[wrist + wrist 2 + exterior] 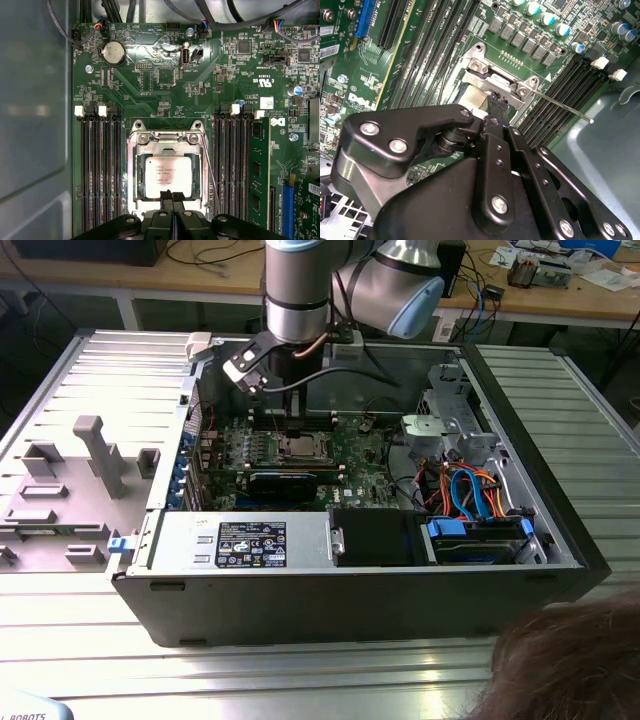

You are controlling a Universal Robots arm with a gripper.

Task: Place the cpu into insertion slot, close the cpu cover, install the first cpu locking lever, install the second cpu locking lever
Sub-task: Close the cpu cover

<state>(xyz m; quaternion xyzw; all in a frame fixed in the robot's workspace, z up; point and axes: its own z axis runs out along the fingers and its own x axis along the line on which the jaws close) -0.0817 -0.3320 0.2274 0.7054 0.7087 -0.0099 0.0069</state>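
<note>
The cpu (167, 174), a silver-grey square, lies flat in the insertion slot (299, 448) on the green motherboard. The cpu cover (165, 141), a silvery frame, lies down around it. My gripper (172, 195) is shut with nothing between its fingers. Its tips sit at the cover's edge, beside the chip. In the second wrist view the shut gripper (497, 102) touches the cover's metal near the hinge screws. A thin locking lever (565, 107) sticks out free over the memory slots. In the first wrist view a lever wire (210, 167) runs along one side of the cover.
Black memory slots (102, 170) flank the socket on both sides. In the exterior view the open case holds a power supply (250, 540) at the front and a drive bay with blue and orange cables (475, 495) on the right. A person's hair (570, 660) shows at the lower right.
</note>
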